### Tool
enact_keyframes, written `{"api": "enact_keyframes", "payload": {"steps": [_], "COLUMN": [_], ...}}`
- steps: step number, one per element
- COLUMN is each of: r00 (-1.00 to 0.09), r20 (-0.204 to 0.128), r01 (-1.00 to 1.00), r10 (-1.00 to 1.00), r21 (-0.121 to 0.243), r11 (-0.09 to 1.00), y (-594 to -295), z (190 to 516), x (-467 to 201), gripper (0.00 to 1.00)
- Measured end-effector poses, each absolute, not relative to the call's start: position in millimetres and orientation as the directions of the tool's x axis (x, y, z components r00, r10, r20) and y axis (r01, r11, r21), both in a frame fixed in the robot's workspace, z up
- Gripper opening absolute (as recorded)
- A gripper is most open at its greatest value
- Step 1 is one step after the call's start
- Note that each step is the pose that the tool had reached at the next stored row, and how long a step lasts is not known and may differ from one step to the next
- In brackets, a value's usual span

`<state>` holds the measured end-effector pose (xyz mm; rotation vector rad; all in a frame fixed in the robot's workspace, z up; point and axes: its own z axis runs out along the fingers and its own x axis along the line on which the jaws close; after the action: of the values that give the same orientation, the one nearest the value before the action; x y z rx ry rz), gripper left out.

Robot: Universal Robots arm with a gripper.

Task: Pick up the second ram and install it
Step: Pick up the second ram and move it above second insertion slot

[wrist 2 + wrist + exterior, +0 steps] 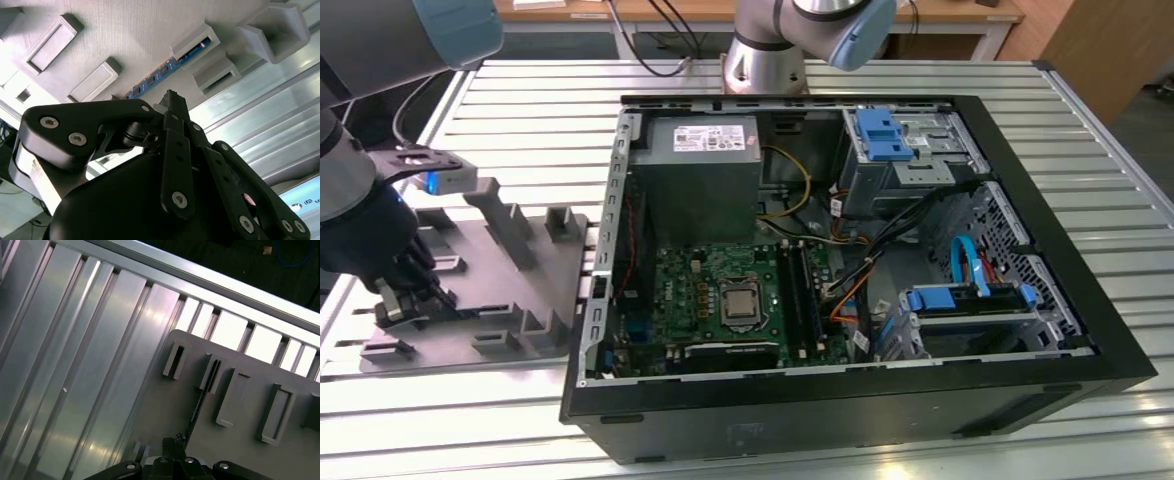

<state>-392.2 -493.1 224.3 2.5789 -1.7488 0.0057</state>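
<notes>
The second ram is a thin board with dark chips, standing on edge in the slots of the grey holder plate. In the first wrist view the ram is a thin dark line across the plate. My gripper hovers close to the ram, its fingertips pressed together with nothing visibly between them. In the exterior view the gripper is low over the holder plate on that view's left, beside the open computer case. The long black slots lie on the motherboard.
Grey posts rise from the holder plate near the gripper. The case walls stand high around the motherboard, with cables and blue drive brackets inside. The ribbed metal table surrounds everything.
</notes>
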Motion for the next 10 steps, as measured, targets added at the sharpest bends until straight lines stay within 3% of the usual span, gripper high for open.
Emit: {"api": "enact_keyframes", "payload": {"steps": [10], "r00": [0.262], "r20": [0.017], "r01": [-0.965], "r10": [-0.965], "r21": [0.019], "r11": [-0.261], "y": [-493.1], "z": [224.3], "x": [-392.2], "gripper": [0.1]}}
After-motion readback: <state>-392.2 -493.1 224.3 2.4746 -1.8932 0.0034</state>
